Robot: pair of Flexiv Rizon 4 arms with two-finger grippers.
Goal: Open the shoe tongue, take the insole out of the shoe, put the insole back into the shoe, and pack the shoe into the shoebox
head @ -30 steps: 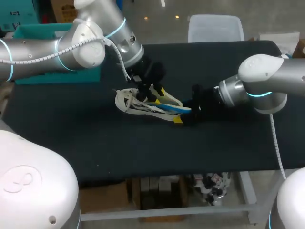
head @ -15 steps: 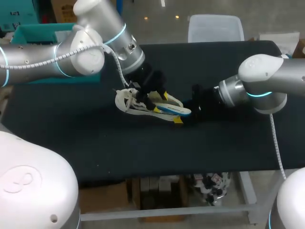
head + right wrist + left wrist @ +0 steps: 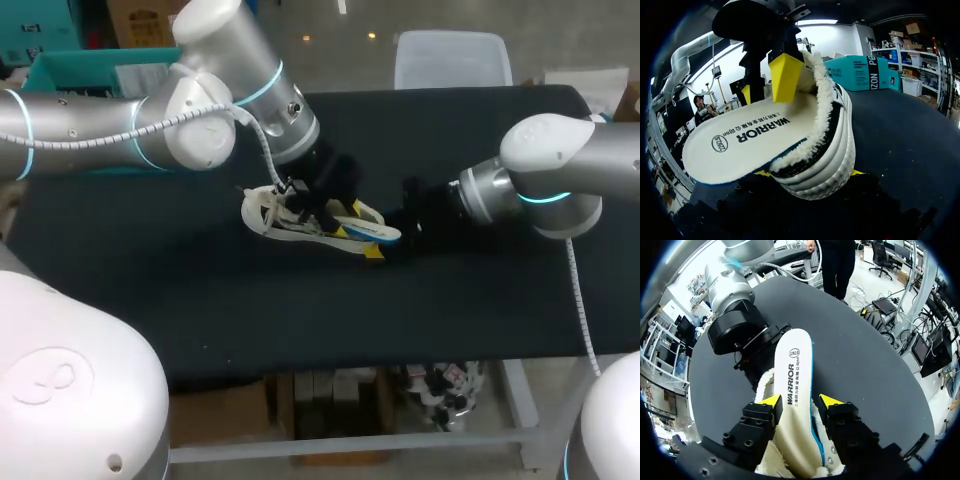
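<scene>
A white shoe (image 3: 275, 218) with a fleecy collar lies on the black table (image 3: 200, 300), toe toward my left arm. Its white insole (image 3: 368, 231), edged in blue, sticks out of the shoe opening toward my right arm. My left gripper (image 3: 325, 207) stands over the shoe; in the left wrist view the left gripper (image 3: 800, 401) has the insole (image 3: 794, 375) between its yellow tips, one against each side. My right gripper (image 3: 385, 243) is shut on the shoe's heel end (image 3: 825, 160), its yellow tips just showing under the sole. A teal shoebox (image 3: 60, 68) stands at the far left.
A translucent white bin (image 3: 452, 58) stands beyond the table's far edge. Bare black tabletop spreads in front of the shoe and to its right behind my right arm (image 3: 560, 170).
My left gripper came down and shifted slightly right, opening and closing again on the insole. The insole, raised a second ago, now lies lower and flatter on the shoe. The right arm kept still.
</scene>
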